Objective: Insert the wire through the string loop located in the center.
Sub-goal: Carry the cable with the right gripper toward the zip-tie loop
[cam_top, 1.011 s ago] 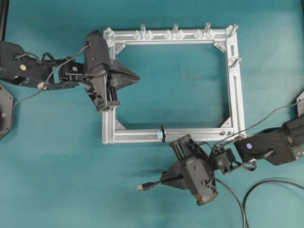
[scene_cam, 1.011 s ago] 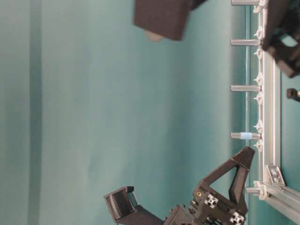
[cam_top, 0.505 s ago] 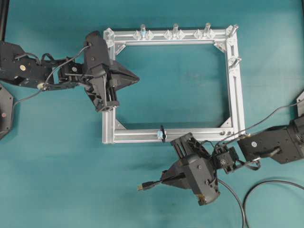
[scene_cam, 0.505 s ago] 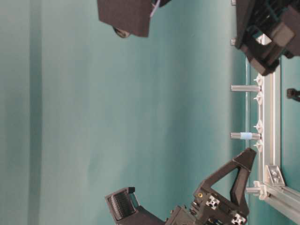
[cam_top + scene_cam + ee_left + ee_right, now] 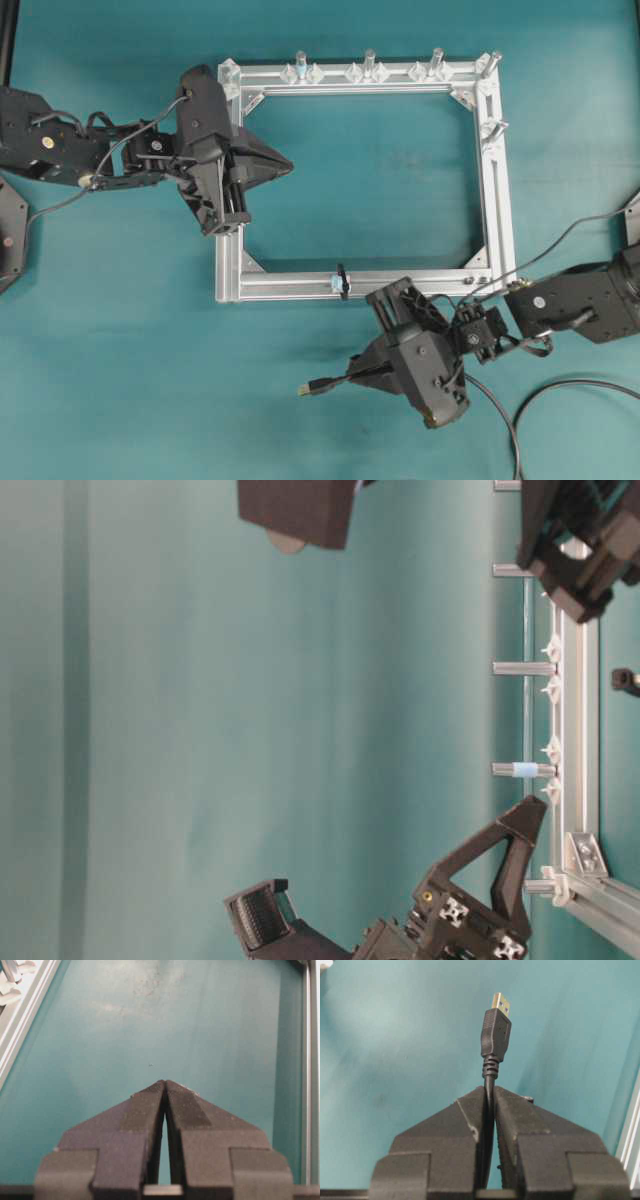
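My right gripper [image 5: 352, 372] is shut on the wire just behind its slim black plug [image 5: 320, 386], below the frame's near bar. The plug [image 5: 495, 1035] sticks out past the fingertips with its brassy tip pointing left in the overhead view, and the right gripper [image 5: 489, 1091] pinches the thin cable. The wire [image 5: 520, 415] trails off to the lower right. The string loop [image 5: 342, 281] sits on the near bar of the silver frame [image 5: 495, 200], up and slightly right of the plug. My left gripper [image 5: 288, 165] is shut and empty over the frame's left bar, its tips [image 5: 165, 1083] meeting above bare mat.
Upright silver pegs [image 5: 369, 62] line the frame's far bar and two stand at its right corner. Grey arm leads run beside both arms. The wire's slack curls on the teal mat at the lower right.
The right gripper has shifted slightly right and away from the near edge with the wire, its plug tip moving a little right. The left arm has not moved.
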`<act>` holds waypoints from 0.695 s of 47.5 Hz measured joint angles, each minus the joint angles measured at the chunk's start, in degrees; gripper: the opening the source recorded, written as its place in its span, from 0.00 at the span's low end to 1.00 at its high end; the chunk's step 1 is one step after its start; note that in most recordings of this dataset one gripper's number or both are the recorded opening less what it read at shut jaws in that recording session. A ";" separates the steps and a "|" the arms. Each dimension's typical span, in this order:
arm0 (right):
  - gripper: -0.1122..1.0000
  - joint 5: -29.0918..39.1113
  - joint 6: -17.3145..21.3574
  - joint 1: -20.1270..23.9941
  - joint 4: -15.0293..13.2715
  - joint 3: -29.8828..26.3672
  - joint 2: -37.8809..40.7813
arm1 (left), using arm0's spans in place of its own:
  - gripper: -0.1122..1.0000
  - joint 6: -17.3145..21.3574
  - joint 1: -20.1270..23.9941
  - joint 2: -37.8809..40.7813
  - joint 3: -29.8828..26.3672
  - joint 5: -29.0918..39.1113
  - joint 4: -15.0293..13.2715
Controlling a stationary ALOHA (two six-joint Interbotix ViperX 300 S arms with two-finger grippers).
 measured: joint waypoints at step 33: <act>0.16 1.58 0.09 -4.31 0.00 11.25 -10.02 | 0.10 0.00 0.09 0.00 0.35 0.00 -0.09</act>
